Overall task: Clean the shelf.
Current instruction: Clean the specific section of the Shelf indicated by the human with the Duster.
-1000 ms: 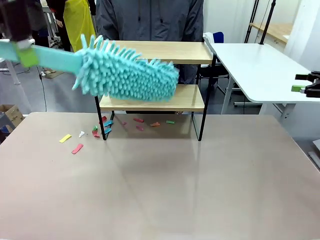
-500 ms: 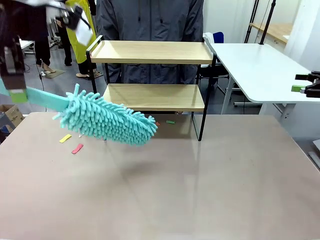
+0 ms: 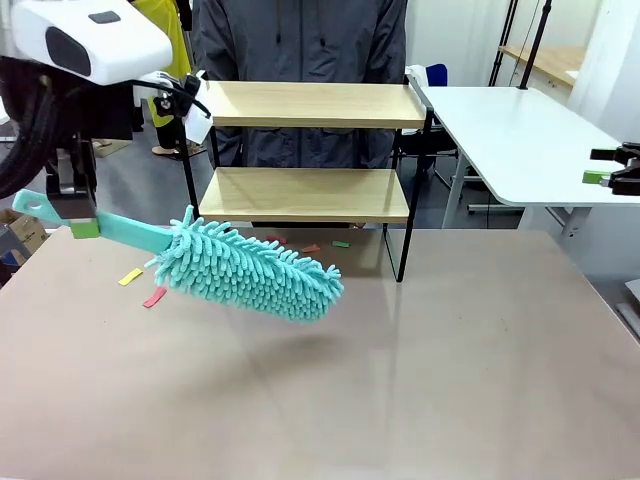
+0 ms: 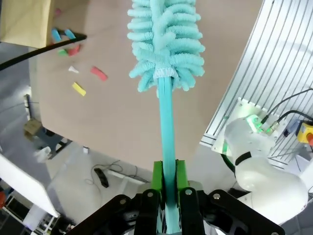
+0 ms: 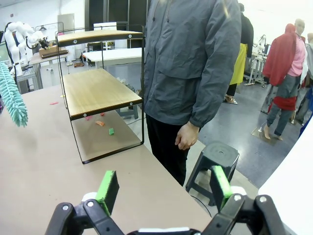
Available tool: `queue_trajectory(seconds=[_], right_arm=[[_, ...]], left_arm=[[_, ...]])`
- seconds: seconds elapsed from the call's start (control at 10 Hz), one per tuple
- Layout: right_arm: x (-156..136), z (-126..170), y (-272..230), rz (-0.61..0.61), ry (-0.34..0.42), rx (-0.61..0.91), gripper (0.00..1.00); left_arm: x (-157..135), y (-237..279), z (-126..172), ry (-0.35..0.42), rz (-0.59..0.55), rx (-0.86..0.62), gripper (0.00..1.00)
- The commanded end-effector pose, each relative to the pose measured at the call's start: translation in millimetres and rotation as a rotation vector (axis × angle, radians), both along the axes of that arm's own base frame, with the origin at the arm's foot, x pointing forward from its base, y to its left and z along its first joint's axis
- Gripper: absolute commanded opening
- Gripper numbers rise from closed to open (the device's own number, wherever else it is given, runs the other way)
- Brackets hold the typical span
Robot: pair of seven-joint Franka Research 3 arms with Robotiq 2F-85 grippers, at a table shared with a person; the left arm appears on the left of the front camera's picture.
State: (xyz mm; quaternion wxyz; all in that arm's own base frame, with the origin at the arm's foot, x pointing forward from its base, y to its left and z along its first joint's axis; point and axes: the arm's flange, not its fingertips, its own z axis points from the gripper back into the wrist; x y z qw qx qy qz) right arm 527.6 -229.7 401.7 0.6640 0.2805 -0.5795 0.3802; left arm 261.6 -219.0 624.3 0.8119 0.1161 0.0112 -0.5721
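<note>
Coloured paper scraps lay on the grey table at about ten o'clock from me, and a few more sat under the shelf, between its legs. My left claw was pressed together on the flat handle of a fluffy teal duster. The duster hung over the table at ten to eleven o'clock. Its head slanted down to the right and hid the foot of the shelf's left front leg from the front camera. A person in a grey jacket stood just behind the shelf at twelve o'clock. My right claw was spread wide and pinched nothing. It was out at two o'clock by a white side table, and from there a black stool showed beside the person.

The shelf stood upright near the table's far edge at twelve o'clock. Its long axis ran from nine to three, with the broad side facing me. It had two light wooden boards, one above the other, in a thin black metal frame on four legs.
</note>
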Motion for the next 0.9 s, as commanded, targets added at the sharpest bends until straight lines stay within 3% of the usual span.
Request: queue_trajectory(seconds=[0.0, 0.8], right_arm=[[0.0, 2.7, 1.8, 0.001, -0.005, -0.001, 1.00], [0.0, 2.7, 1.8, 0.001, -0.005, -0.001, 1.00]], left_arm=[[-4.6, 2.9, 11.4, -0.016, 0.022, 0.013, 0.13], [-4.6, 2.9, 11.4, -0.016, 0.022, 0.013, 0.13]])
